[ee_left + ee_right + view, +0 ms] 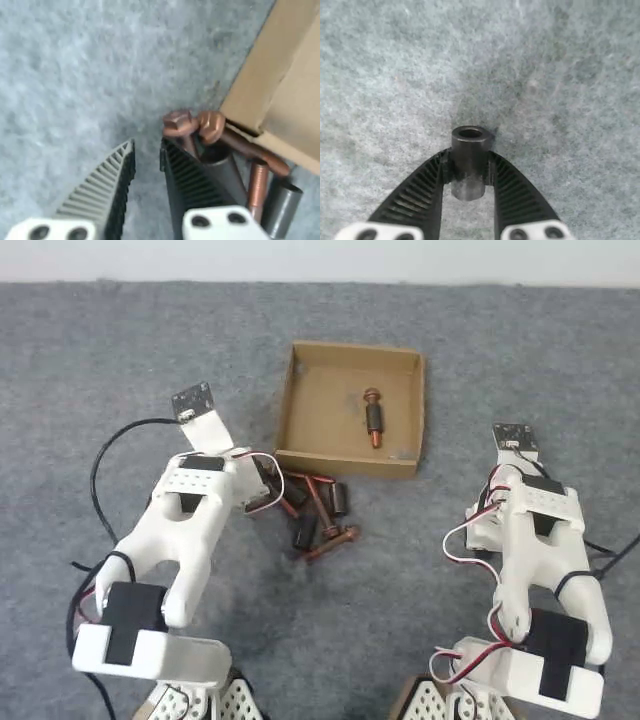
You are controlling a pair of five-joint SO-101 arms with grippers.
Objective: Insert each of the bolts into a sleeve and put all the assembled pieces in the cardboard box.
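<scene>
Left gripper [146,146] is down low over the grey carpet [100,340], jaws parted with nothing between them, just beside the heap of bolts [180,124] and sleeves [225,167]. The heap lies just near of the cardboard box [320,415], where one assembled piece [373,418] lies (bolt through sleeve). Far right, the right gripper [468,156] is clamped on a dark sleeve [468,142], upright, bore up.

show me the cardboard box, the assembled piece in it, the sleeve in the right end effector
cardboard box [345,462]: high view, near wall
assembled piece [375,420]: high view, black sleeve middle
sleeve [468,157]: right wrist view, its side wall
</scene>
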